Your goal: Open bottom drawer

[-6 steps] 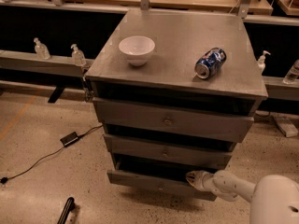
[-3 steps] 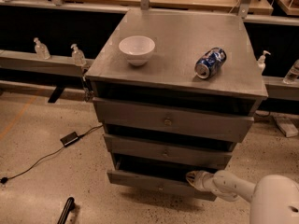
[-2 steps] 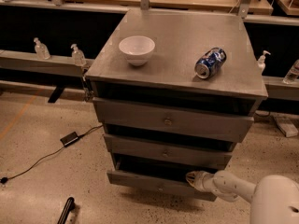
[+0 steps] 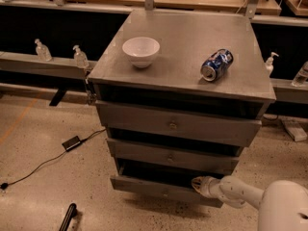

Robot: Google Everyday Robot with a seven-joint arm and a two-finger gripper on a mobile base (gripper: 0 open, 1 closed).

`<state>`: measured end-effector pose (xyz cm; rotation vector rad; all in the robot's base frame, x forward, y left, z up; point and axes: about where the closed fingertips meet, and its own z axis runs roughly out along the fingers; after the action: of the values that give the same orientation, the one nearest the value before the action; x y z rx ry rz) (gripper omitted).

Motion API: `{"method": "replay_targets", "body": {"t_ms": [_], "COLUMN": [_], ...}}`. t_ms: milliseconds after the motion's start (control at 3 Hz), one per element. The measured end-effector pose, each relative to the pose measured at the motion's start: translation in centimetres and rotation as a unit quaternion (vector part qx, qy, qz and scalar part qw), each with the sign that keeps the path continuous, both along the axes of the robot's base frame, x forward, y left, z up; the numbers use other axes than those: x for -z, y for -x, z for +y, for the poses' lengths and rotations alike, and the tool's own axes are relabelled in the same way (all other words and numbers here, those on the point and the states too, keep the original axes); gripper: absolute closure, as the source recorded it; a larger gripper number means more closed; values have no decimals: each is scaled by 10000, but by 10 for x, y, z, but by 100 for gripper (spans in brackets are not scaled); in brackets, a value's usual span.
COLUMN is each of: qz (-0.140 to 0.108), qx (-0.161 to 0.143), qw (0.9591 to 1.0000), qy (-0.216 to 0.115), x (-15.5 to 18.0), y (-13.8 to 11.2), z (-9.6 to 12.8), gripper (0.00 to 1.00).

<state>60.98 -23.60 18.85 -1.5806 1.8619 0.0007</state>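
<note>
The bottom drawer (image 4: pixel 144 186) is found lowest in a grey wooden cabinet (image 4: pixel 192 32), just above the speckled floor (image 4: pixel 43 186). Its plain front is seen standing slightly forward of the cabinet body, and a dark gap is left open above its top edge. A small round knob (image 4: pixel 165 193) is set at the middle of the front.

The gripper (image 4: pixel 197 184) is placed at the right part of the drawer's top edge, at the mouth of that dark gap. It is carried on a white arm (image 4: pixel 236 192) that reaches in from the lower right corner of the view. Whether the gripper is spread or pressed together cannot be told, and contact with the drawer cannot be confirmed.

Above the bottom drawer, a middle drawer (image 4: pixel 144 150) and a wider top drawer (image 4: pixel 144 119) are stacked, each with a centre knob and a shadowed gap over it.

On the cabinet top, a white bowl (image 4: pixel 141 51) is set upright near the left edge. A blue can (image 4: pixel 216 64) is laid on its side toward the right front corner, well apart from the bowl.

Small clear bottles (image 4: pixel 42 50) are lined on a ledge behind the cabinet. A black power adapter (image 4: pixel 72 143) with its cable is laid on the floor to the left.
</note>
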Motion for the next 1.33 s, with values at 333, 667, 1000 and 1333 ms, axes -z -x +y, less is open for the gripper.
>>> {"method": "replay_targets", "body": {"t_ms": [333, 667, 1000, 1333], "qz": [0, 77, 111, 111], "qx": [0, -61, -87, -87], "qw": [10000, 9996, 9992, 9992], "qy": [-1, -268, -385, -386], "x": [0, 4, 2, 2], "y": [0, 14, 18, 18], "z": [0, 7, 11, 11], "gripper": [43, 18, 3, 32]}}
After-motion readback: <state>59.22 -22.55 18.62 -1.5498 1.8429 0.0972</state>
